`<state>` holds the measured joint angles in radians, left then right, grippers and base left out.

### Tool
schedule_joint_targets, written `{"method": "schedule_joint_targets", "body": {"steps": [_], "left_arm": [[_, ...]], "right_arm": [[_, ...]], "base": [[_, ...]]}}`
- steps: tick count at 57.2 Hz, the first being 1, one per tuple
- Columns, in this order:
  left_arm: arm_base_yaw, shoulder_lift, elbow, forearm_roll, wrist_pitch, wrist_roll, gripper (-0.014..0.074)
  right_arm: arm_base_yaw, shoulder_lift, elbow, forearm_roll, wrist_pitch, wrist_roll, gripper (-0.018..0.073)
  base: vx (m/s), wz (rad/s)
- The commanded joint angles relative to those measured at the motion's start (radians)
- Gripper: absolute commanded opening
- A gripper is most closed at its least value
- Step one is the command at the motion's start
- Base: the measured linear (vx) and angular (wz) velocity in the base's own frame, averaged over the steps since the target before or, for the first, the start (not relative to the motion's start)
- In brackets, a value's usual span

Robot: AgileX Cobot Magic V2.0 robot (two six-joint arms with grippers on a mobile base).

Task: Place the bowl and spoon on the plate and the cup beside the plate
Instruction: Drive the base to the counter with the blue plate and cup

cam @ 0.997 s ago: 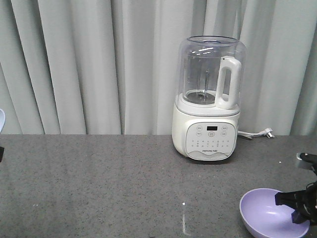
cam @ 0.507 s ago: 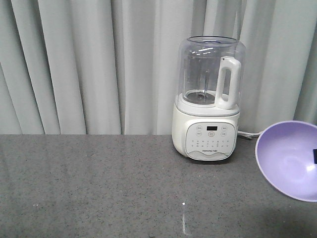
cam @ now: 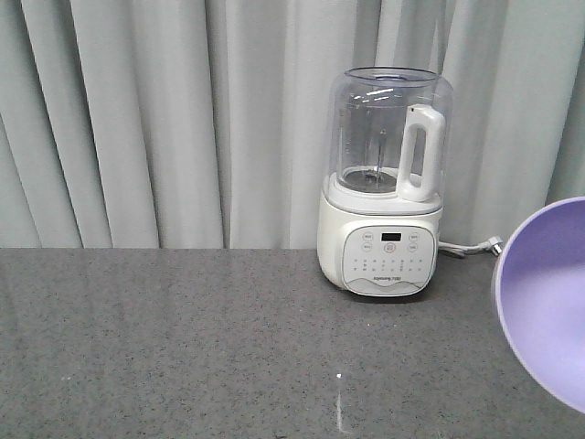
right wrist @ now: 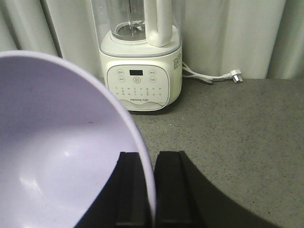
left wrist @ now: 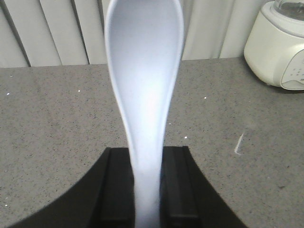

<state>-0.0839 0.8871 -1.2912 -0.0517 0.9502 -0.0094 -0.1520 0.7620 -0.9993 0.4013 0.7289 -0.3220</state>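
Left wrist-mounted view: shows the black left gripper (left wrist: 147, 159) pinching the short handle of the small pale blue plastic spoon (left wrist: 145, 71), jaws pressed against both sides of the handle. Holds the spoon lengthwise, rounded scoop pointing away from the wrist, hollow side toward the lens, lifted clear of the grey speckled countertop (left wrist: 52, 123). Catches, far right beyond the scoop, part of the cream-white blender (left wrist: 278, 42) standing on that countertop in front of the pale grey pleated curtain (left wrist: 61, 33).

Right wrist-mounted view: shows the black right gripper (right wrist: 154, 164) clamped on the rim of the small round lavender-purple glossy plastic bowl (right wrist: 57, 152), one finger against the inner wall, the other on the outside. Carries the bowl tipped up on edge, hollow filling the left half of the picture. Behind it, frames the blender with its clear jar and white handle, and to the right a white cord ending in a plug (right wrist: 236, 76) lying on the countertop by the curtain.

Exterior front-facing view: places the bowl at the right edge, cut off by the frame, in the air, tilted with its inside toward the lens, right of the blender. Shows neither gripper.
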Motion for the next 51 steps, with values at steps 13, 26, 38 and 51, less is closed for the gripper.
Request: {"method": "schedule_joint_targets", "body": {"steps": [13,26,38,51], "left_arm": [[-0.002,-0.009,-0.033,-0.019,-0.058,-0.003,-0.0006],[-0.001,-0.009,-0.033,-0.019,-0.057,-0.003,-0.0006],[-0.001,-0.009,-0.033,-0.019,-0.057,-0.003,-0.0006],[-0.001,-0.009,-0.033,-0.019,-0.057,-0.003,-0.0006]], "right_arm": [[-0.005,-0.007,-0.025,0.023,-0.084,-0.006,-0.0012],[-0.005,-0.007,-0.025,0.023,-0.084,-0.006,-0.0012],[-0.005,-0.007,-0.025,0.023,-0.084,-0.006,-0.0012],[-0.005,-0.007,-0.025,0.023,-0.084,-0.006,-0.0012]], "base": [[0.00,0.00],[0.00,0.00],[0.00,0.00],[0.00,-0.01]]}}
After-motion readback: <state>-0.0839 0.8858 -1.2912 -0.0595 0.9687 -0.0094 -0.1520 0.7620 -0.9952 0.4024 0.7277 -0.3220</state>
